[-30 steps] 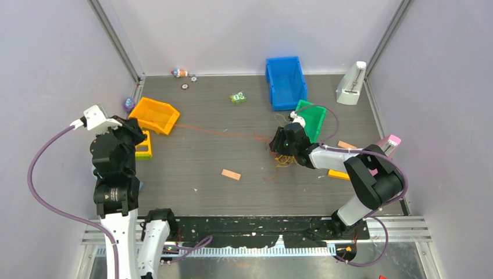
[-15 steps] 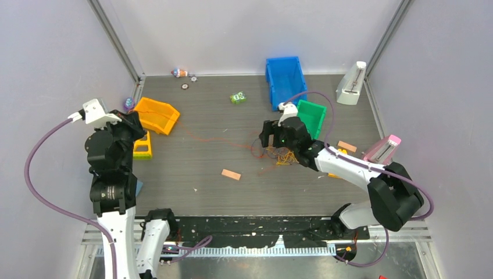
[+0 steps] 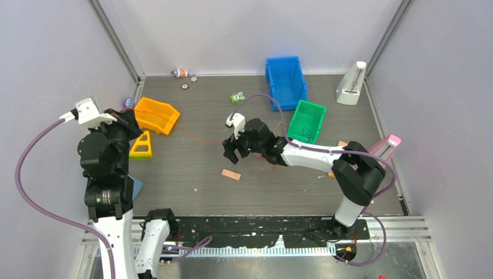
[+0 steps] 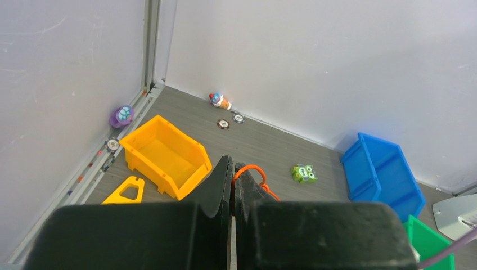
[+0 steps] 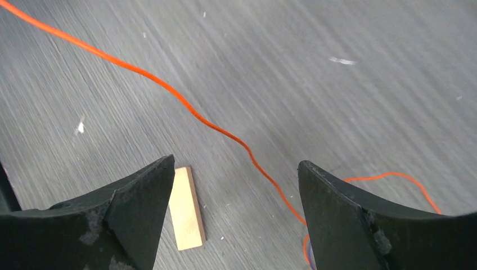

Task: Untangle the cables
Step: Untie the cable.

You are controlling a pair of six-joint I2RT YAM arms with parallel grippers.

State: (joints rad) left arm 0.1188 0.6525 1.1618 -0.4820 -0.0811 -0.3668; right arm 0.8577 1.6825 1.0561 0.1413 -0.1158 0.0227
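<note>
here cable (image 5: pixel 225 132) lies diagonal, upper-left to lower-right

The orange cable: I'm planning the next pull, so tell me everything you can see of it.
The orange cable is a thin, flexible, bright orange thread. A looped end pokes out of the shut left pincer, which clamps it. It runs in a wavy line over the grey table and passes between the fingers of the open right pincer without touching them, then curls into a loop. Part of it rests on the table.
</note>
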